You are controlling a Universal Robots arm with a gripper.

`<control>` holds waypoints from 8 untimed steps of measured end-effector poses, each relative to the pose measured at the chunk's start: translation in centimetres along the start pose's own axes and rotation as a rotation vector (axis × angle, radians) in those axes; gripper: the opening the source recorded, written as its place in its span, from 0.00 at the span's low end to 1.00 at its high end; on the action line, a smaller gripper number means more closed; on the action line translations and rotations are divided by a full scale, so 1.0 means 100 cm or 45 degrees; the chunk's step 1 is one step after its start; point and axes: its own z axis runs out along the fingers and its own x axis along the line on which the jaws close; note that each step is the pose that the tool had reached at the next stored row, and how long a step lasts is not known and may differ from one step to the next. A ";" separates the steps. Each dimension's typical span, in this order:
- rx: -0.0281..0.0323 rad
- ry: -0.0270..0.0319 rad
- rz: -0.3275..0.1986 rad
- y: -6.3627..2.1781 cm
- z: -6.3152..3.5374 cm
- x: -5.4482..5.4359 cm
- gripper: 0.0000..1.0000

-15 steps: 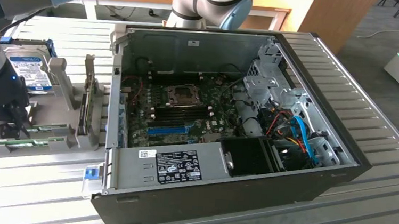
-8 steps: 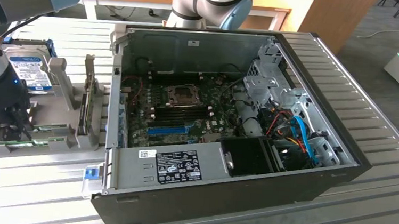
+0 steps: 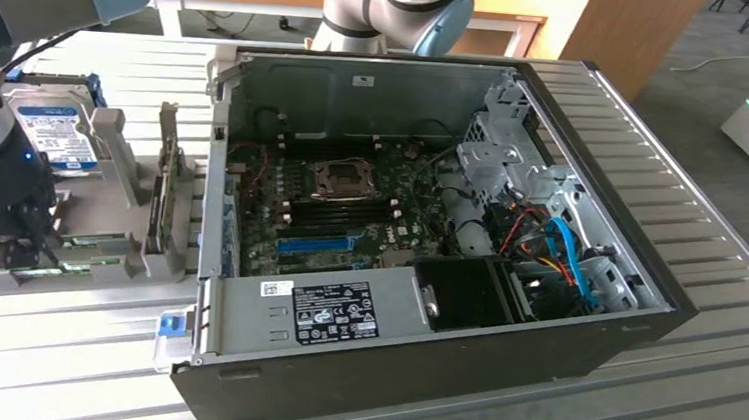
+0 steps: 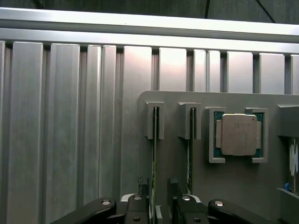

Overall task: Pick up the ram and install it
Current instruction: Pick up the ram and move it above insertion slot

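**A:** Status of the ram?

**B:** The ram (image 4: 153, 149) stands on edge in the end slot of the grey holder (image 4: 177, 100), the slot nearest the holder's edge. A second stick (image 4: 190, 149) occupies the next slot. A processor (image 4: 236, 135) lies in the pocket beyond that.

**A:** And the claw?

**B:** The gripper (image 4: 158, 182) is low over the holder with its jaws apart, and the ram sits between the fingers (image 4: 138, 205). Neither finger appears to press on the board. Nothing is held.

**A:** Where is the holder relative to the machine?

**B:** It rests near the edge of the table (image 3: 694, 225) on the exterior view's left, just beside the open computer case (image 3: 375, 381). A hard drive (image 3: 52, 135) sits on the same holder. The case takes up the middle of the table.

**A:** Progress?

**B:** Early, in my judgement.
- **Done:** the claw is lined up on the stick.
- **Not done:** grasp, lift, transfer and seating.

The memory slots on the motherboard (image 3: 348, 208) look unfilled, though I can't confirm that from here.
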 end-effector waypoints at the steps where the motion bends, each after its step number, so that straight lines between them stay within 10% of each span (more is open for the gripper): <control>1: 0.0000 0.0000 0.000 0.0000 0.0000 0.000 0.29; 8: -0.0009 0.0000 0.000 -0.0049 0.0001 0.000 0.29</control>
